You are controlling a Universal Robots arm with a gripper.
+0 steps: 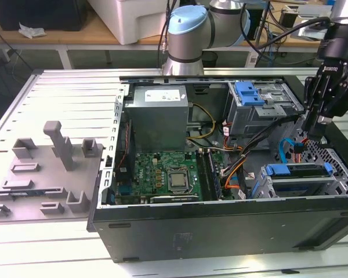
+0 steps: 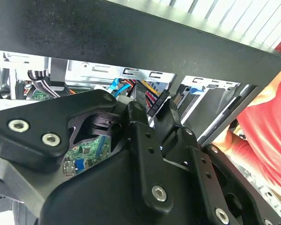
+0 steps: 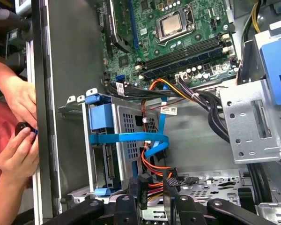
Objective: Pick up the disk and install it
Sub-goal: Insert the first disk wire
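The disk (image 1: 296, 170) sits in the lower grey drive cage (image 1: 336, 184) at the corner of the open computer case; its blue carrier frame (image 3: 103, 119) faces up out of the cage. A blue data cable (image 3: 131, 138) crosses the cage. My gripper (image 1: 309, 132) hangs just above and behind that cage, at the exterior view's right. In both wrist views its black fingers (image 3: 171, 187) are shut on a black cable connector (image 2: 155, 104) with red, orange and black wires, held a short way from the disk's end.
The case holds a motherboard (image 1: 171, 174), a grey power-supply box (image 1: 159, 113) and an upper cage with a blue latch (image 1: 248, 92). A person's hands (image 3: 14, 136) in a red sleeve (image 2: 267, 136) work just outside the case wall. A grey fixture plate (image 1: 46, 174) lies beside the case.
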